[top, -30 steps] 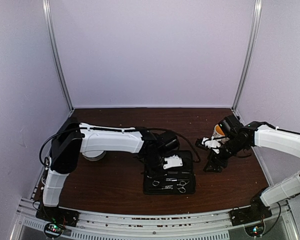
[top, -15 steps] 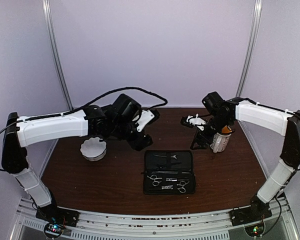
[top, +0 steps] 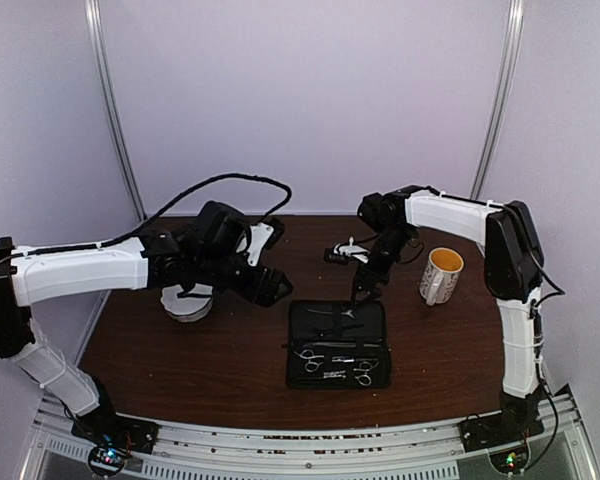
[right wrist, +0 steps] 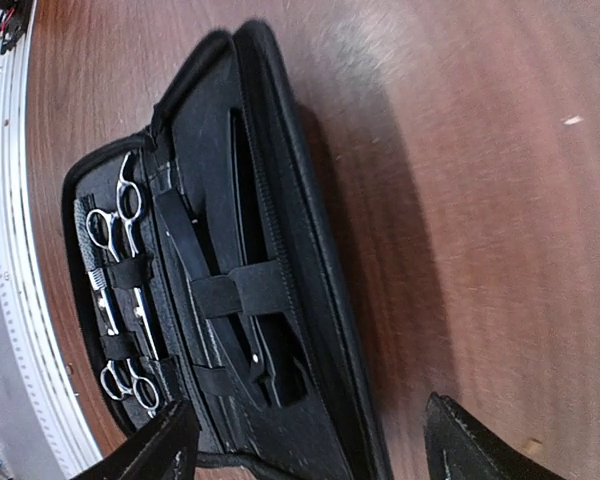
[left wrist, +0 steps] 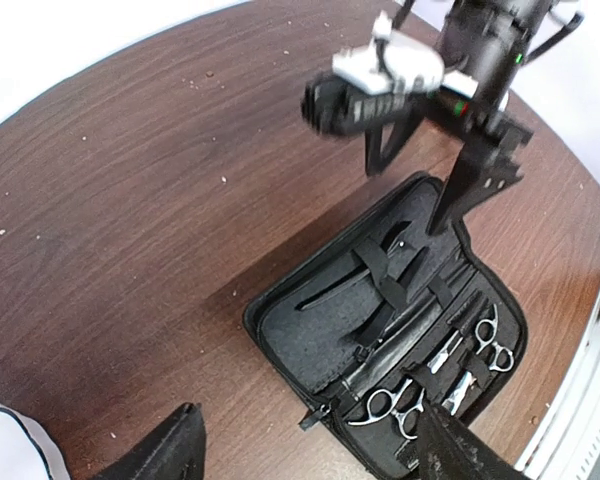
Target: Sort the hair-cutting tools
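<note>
The right end effector [top: 365, 287] hangs released, fingers down, over the far edge of the open case [top: 305, 335]. The left end effector [top: 268, 287], released too, hovers near the bowl [top: 187, 303]. The scissors [left wrist: 380, 400] lie strapped in the case. Half a second before, the right arm [top: 445, 212] stood by the mug [top: 442, 272].

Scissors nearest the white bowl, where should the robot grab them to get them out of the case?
Probably by the ring handles, coming straight down from above. The scissors lie flat in the open case with their blades tucked under elastic straps, so only the rings stick out free. Pinching one ring and then sliding them out ring-end first looks like the easiest way.
</note>
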Tool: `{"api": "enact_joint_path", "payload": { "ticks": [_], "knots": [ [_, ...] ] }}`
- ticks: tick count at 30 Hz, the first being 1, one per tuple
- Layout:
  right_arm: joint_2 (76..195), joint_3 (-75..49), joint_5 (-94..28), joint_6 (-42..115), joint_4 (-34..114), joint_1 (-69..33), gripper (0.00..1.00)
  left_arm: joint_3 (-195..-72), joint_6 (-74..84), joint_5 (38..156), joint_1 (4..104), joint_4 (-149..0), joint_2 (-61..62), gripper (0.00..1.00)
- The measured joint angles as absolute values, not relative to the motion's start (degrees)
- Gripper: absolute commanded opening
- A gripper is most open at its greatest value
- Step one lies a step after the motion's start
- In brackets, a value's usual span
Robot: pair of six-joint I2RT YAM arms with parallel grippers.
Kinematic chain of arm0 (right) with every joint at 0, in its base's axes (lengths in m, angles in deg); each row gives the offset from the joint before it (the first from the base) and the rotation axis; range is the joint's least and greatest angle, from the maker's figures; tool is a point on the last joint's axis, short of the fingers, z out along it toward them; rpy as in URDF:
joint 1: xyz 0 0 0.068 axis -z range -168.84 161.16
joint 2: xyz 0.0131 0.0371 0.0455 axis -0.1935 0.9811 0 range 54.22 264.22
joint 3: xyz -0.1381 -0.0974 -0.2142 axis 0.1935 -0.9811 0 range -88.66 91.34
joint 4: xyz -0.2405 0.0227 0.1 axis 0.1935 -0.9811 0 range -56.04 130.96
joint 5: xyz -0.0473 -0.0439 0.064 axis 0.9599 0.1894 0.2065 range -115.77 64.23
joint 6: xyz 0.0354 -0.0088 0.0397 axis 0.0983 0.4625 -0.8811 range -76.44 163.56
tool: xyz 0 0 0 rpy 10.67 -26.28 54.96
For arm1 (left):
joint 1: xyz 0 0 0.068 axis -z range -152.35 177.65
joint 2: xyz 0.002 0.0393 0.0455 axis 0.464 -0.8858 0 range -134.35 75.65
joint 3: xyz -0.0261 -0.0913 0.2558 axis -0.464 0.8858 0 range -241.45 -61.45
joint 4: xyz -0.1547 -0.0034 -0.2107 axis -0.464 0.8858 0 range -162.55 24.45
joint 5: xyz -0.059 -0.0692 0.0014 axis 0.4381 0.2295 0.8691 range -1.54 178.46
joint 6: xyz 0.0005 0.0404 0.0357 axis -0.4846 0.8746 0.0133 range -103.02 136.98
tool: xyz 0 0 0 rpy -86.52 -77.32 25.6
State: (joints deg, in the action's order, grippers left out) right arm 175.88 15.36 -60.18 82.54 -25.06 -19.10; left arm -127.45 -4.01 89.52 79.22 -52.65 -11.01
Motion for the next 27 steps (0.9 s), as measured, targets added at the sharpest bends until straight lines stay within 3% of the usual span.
{"api": "enact_joint_path", "payload": {
  "ticks": [9,13,27],
  "knots": [
    [180.56,17.00,-62.92,85.60,-32.29,-19.76,0.65,-126.49,-5.70,90.61,78.96,-53.22,-10.24,0.73],
    [179.66,16.74,-64.45,87.35,-34.41,-20.48,0.65,-126.03,-5.74,90.61,78.96,-53.26,-10.04,0.73],
    [157.74,-11.08,-63.11,84.92,-28.16,-38.82,0.66,-117.31,-9.11,86.87,77.21,-53.20,-2.35,0.71]
  ]
}}
